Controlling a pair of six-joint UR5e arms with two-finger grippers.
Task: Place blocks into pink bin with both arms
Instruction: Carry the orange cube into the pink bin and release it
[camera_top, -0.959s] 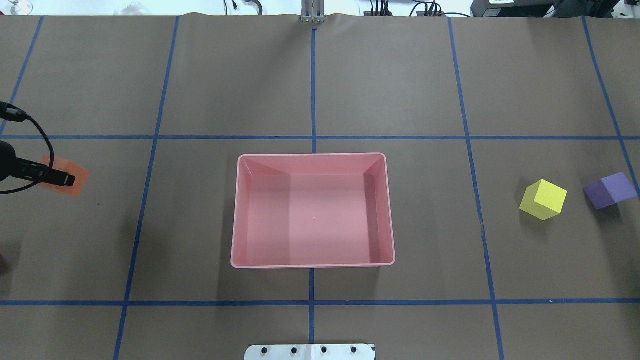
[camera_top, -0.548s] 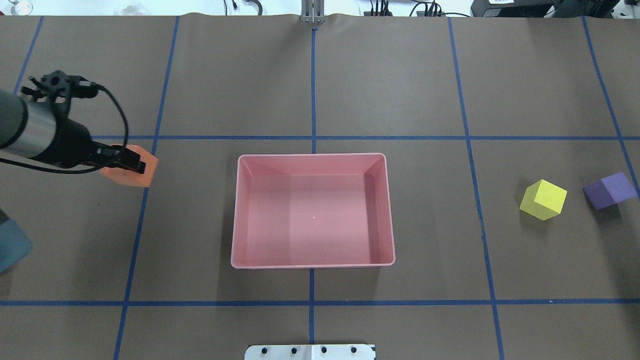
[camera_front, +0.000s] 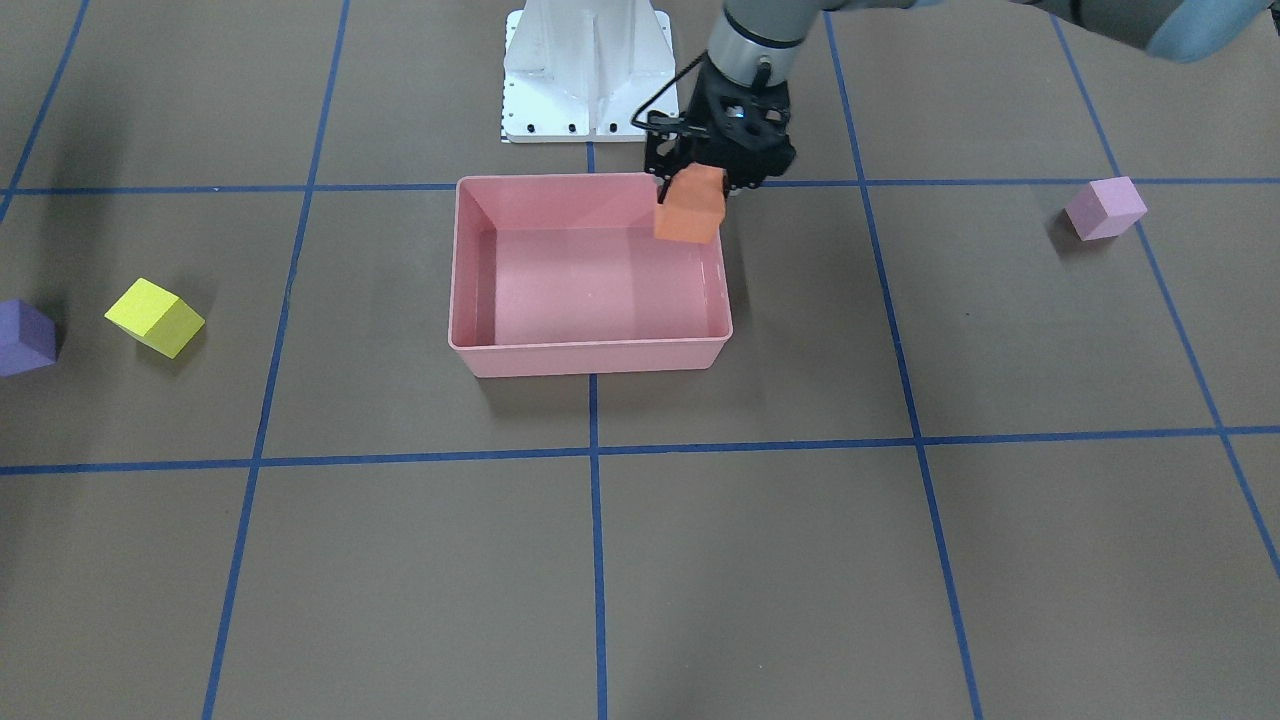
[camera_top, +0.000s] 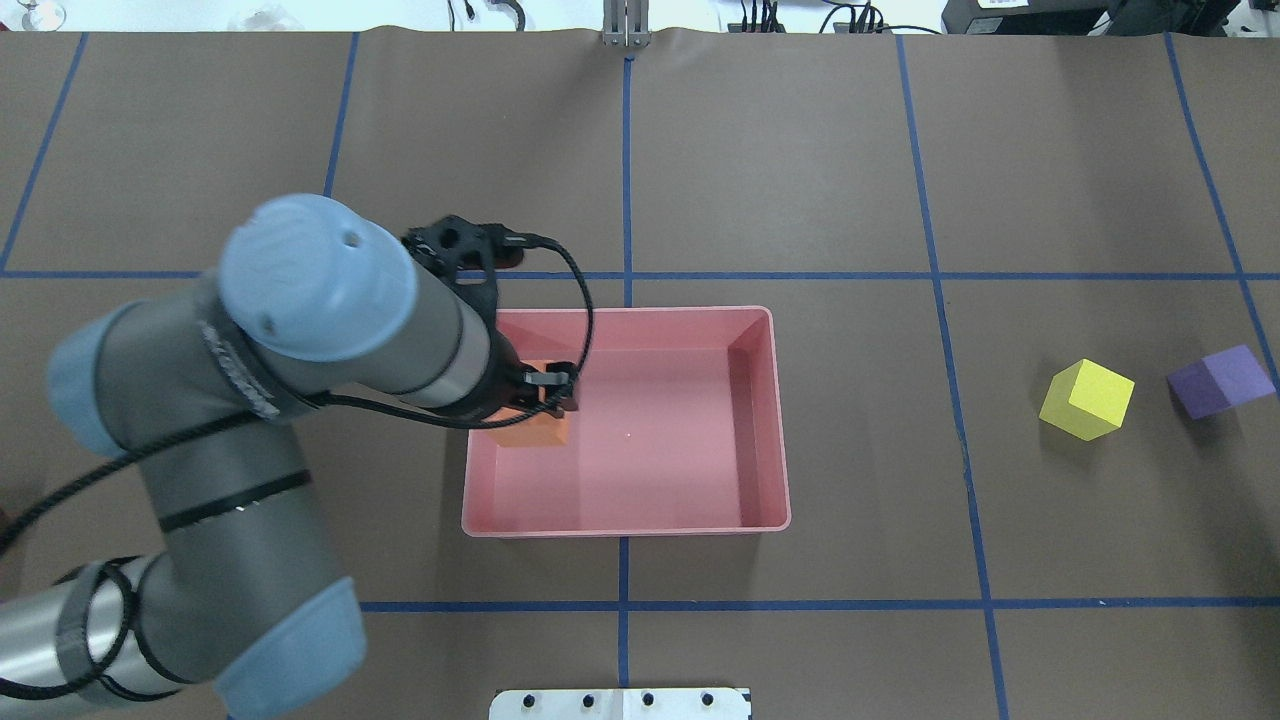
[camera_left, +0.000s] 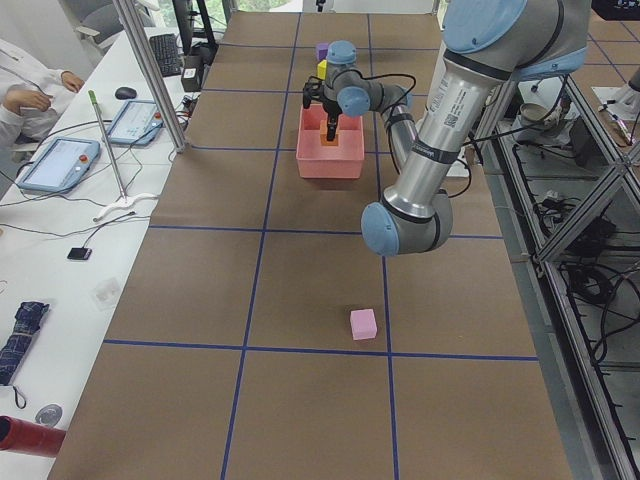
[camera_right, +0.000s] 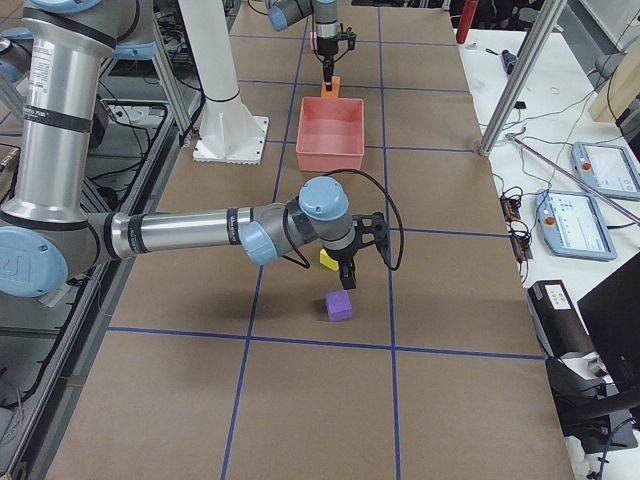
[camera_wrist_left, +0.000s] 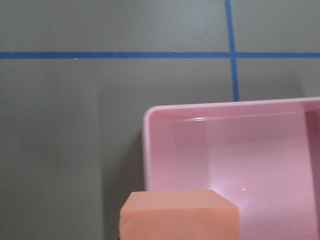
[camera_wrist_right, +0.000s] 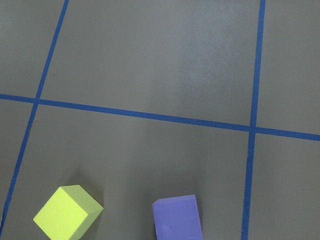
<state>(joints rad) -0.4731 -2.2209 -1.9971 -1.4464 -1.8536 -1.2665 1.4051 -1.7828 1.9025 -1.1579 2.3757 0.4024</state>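
My left gripper (camera_front: 699, 184) is shut on the orange block (camera_front: 690, 207) and holds it over the pink bin (camera_front: 590, 358), just inside the wall on my left side. In the overhead view the block (camera_top: 532, 430) shows partly under the gripper (camera_top: 543, 400), within the bin's rim (camera_top: 625, 528). The left wrist view shows the block (camera_wrist_left: 179, 216) above the bin's corner (camera_wrist_left: 146, 150). The yellow block (camera_top: 1086, 399) and purple block (camera_top: 1220, 381) lie on the table at my right. The right gripper (camera_right: 350, 272) hangs above them; I cannot tell whether it is open. The pink-lilac block (camera_front: 1105, 208) lies far to my left.
The white base pedestal (camera_front: 590, 70) stands just behind the bin. Blue tape lines grid the brown table. A metal post (camera_right: 515, 90) and the operators' desk with tablets (camera_left: 55, 165) run along the table's far side.
My left arm has swung in from the table's left edge with the orange block, from outside the bin to over its left part. The yellow and purple blocks have not moved.
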